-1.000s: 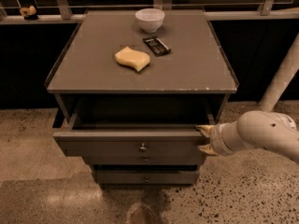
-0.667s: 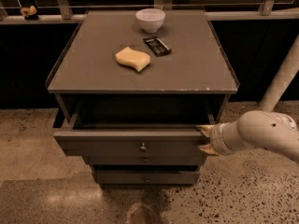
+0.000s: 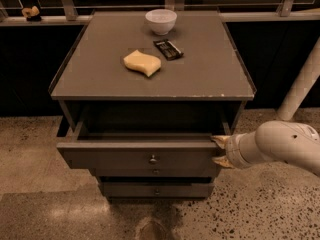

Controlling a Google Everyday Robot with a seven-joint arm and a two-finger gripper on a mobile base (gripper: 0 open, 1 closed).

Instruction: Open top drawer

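The top drawer (image 3: 115, 156) is a wide matte grey front with a small round metal knob (image 3: 153, 159) at its centre. It stands pulled out from the grey cabinet (image 3: 210, 79), with its dark inside showing behind the front. My gripper (image 3: 220, 151), on a white arm coming in from the right, is at the right end of the drawer front. Its two tan fingertips (image 3: 219, 140) are spread apart, one at the drawer's top edge and one lower by its right end.
Two shorter grey drawers (image 3: 155, 190) sit shut below. On the cabinet top lie a yellow sponge (image 3: 142, 63), a white bowl (image 3: 161, 21) and a dark wrapped bar (image 3: 168, 49). A white post (image 3: 300, 84) stands at right. Speckled floor lies in front.
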